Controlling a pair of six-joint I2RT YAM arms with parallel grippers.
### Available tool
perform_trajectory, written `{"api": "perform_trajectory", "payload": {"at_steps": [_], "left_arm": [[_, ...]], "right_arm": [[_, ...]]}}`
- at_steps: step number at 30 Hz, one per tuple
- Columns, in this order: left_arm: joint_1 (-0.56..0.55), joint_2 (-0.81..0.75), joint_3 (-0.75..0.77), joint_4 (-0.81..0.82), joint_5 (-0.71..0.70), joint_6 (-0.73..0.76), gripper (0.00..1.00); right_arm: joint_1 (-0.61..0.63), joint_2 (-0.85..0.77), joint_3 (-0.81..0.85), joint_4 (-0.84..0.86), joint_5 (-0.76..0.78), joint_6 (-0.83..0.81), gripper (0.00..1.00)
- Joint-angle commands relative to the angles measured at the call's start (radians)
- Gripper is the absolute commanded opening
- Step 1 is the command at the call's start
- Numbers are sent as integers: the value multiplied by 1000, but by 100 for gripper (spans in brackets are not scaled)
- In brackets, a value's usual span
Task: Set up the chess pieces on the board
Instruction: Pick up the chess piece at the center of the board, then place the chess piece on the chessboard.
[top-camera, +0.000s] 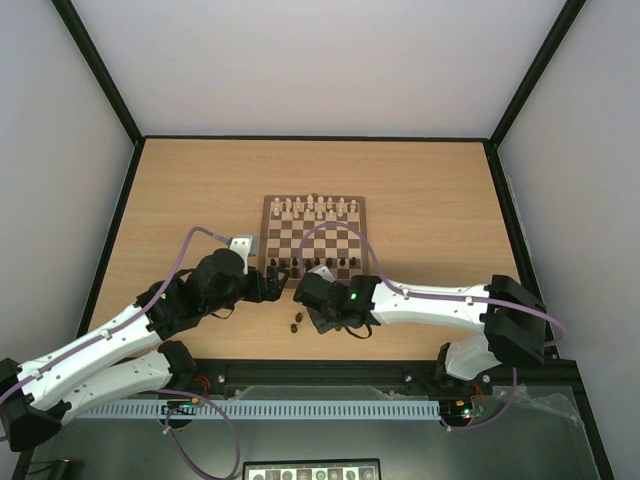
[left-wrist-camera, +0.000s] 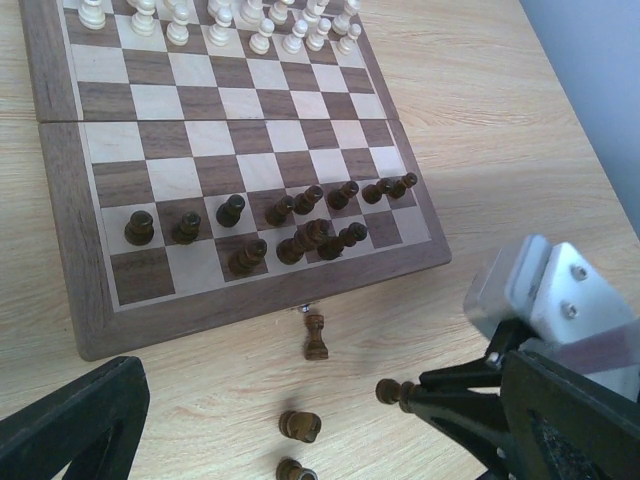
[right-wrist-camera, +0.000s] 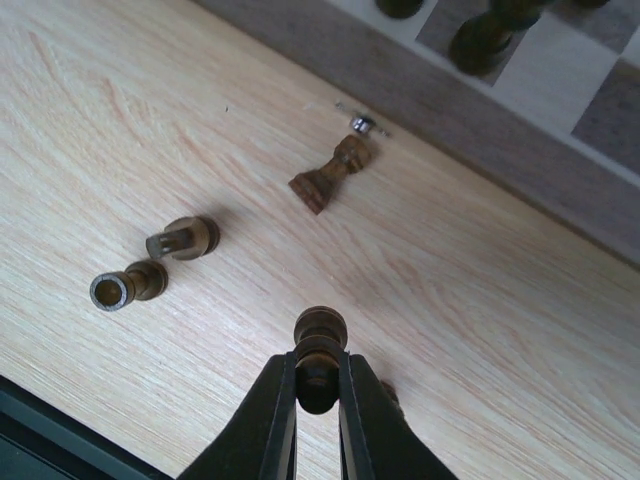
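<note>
The board (top-camera: 266, 232) lies mid-table, with cream pieces along its far rows and several dark chess pieces (left-wrist-camera: 231, 210) on its two near rows. Four more dark pieces are on the table in front of it: one (right-wrist-camera: 330, 178) on its side close to the board's edge (right-wrist-camera: 480, 110), two (right-wrist-camera: 185, 238) (right-wrist-camera: 128, 287) upright farther off and one partly hidden by my right gripper. My right gripper (right-wrist-camera: 318, 365) is shut on a dark piece (right-wrist-camera: 320, 335), held just above the table. It also shows in the left wrist view, with that held piece (left-wrist-camera: 394, 391) in it. My left gripper (top-camera: 277, 284) stands open beside it, holding nothing; both fingers show.
A small metal latch (right-wrist-camera: 362, 124) sticks out of the board's near edge. The two arms' grippers are close together at the board's near edge. Black rails frame the table, with grey walls (top-camera: 60, 200) left and right.
</note>
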Motion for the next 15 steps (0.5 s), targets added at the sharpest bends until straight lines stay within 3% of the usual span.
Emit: {"api": "perform_trajectory", "payload": {"at_steps": [1, 15], "left_arm": [[-4, -10, 27, 4, -16, 8, 99], [-4, -13, 24, -4, -33, 6, 99]], "right_arm": [[-35, -45, 38, -74, 32, -29, 7], [-208, -26, 122, -84, 6, -130, 8]]}}
